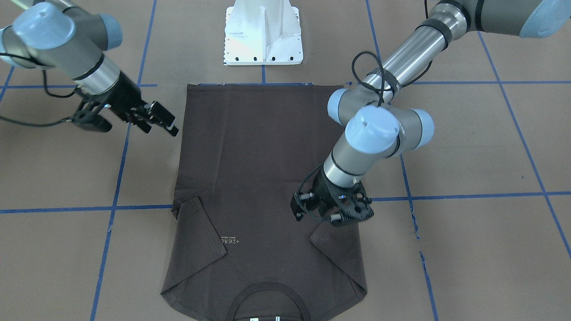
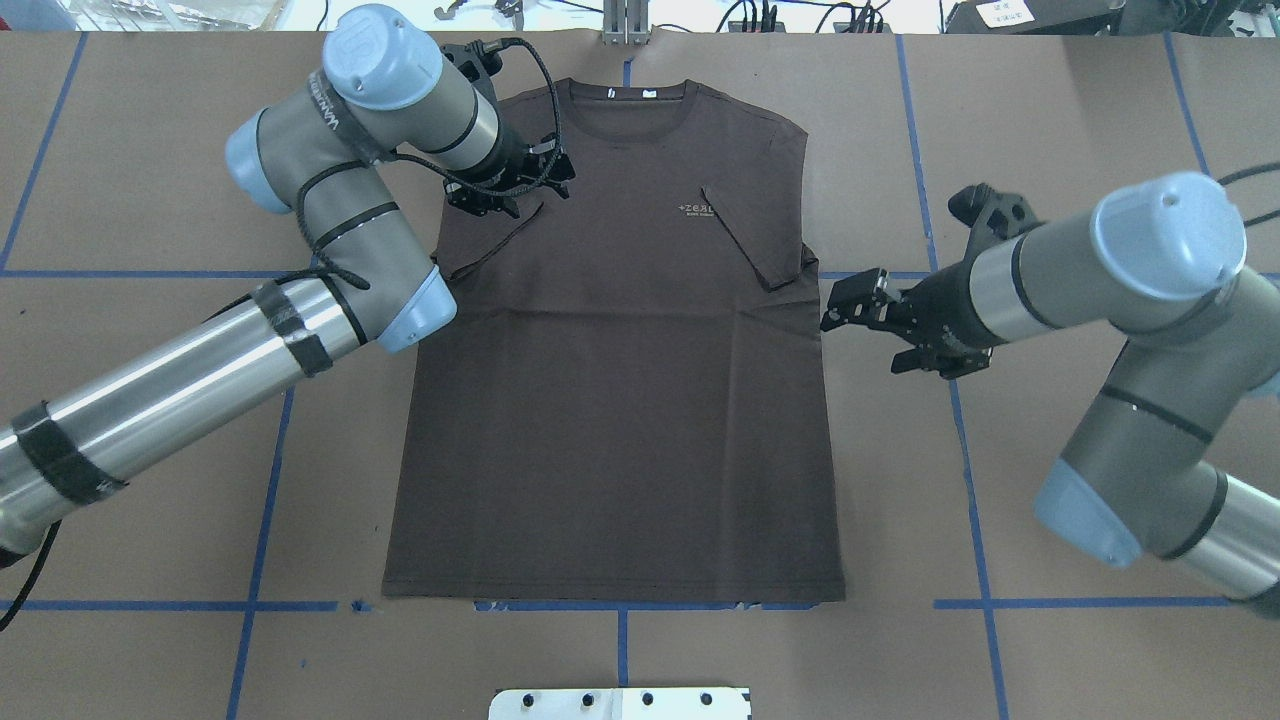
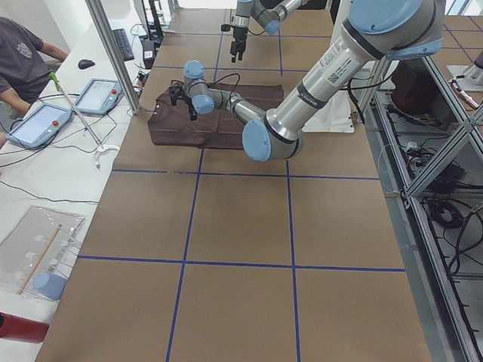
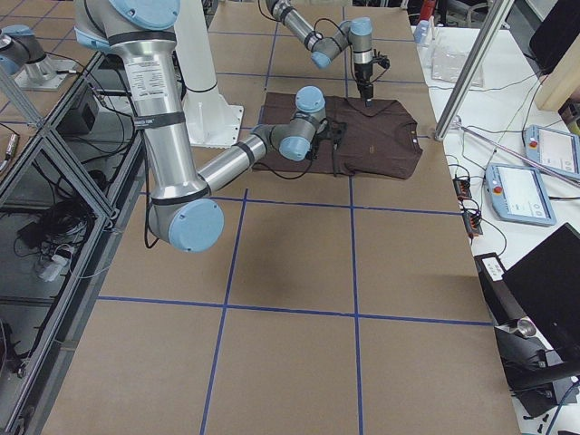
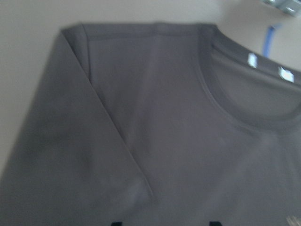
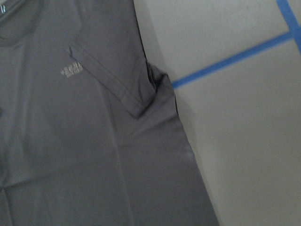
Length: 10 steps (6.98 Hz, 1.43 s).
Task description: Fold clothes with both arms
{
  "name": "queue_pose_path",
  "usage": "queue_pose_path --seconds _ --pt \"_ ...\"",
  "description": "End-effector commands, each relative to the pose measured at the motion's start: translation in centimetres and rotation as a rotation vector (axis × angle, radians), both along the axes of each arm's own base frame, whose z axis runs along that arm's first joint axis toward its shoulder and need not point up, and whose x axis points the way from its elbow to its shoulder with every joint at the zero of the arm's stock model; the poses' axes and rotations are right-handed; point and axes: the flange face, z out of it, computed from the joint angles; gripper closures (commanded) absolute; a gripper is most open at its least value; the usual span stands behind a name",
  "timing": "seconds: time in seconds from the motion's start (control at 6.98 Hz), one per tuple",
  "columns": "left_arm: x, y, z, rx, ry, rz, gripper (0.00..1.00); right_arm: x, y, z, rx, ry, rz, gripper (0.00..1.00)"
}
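We see the dark brown t-shirt (image 6: 70, 160) filling the left side, its sleeve (image 6: 110, 77) folded inward over the chest, pale lettering (image 6: 71, 69) just beside the sleeve hem, tan table (image 6: 244, 155) at right, blue tape line (image 6: 235, 60) slanting across it

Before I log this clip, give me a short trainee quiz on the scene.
1. True or false: both sleeves are folded in over the t-shirt.
2. Which claw hangs over the shirt: A left, B right, C both?
3. Fill in: the white tags sit inside the ___.

Key: 1 true. 2 A, the left claw. 3 collar.
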Motion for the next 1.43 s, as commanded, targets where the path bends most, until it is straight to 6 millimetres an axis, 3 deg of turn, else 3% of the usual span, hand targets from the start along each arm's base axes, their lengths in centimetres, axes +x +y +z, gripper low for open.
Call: queue_pose_path --seconds 0.0,0.29,0.43,0.72,1.0,1.29 --pt "-1.5 5.2 0.5 0.015 0.053 0.041 0.3 -4.2 10.1 2.8 -0.07 0.074 0.052 0.02" --pt "-1.5 5.2 0.7 0.015 0.05 0.043 0.31 -7.4 14.8 4.1 -0.186 0.122 0.098 0.07" --pt "-1.5 5.2 0.9 0.015 0.048 0.043 0.31 -8.3 16.3 3.7 -0.206 0.152 0.113 0.09" --pt "-1.5 5.3 1.2 0.009 0.046 0.041 0.31 -9.0 17.7 3.7 -0.213 0.181 0.121 0.16" --pt "-1.4 5.3 2.1 0.005 0.035 0.044 0.31 -9.3 18.3 3.7 -0.206 0.183 0.115 0.3" --pt "-1.4 5.3 2.0 0.006 0.036 0.045 0.31 -9.6 19.0 3.8 -0.205 0.187 0.102 0.3"
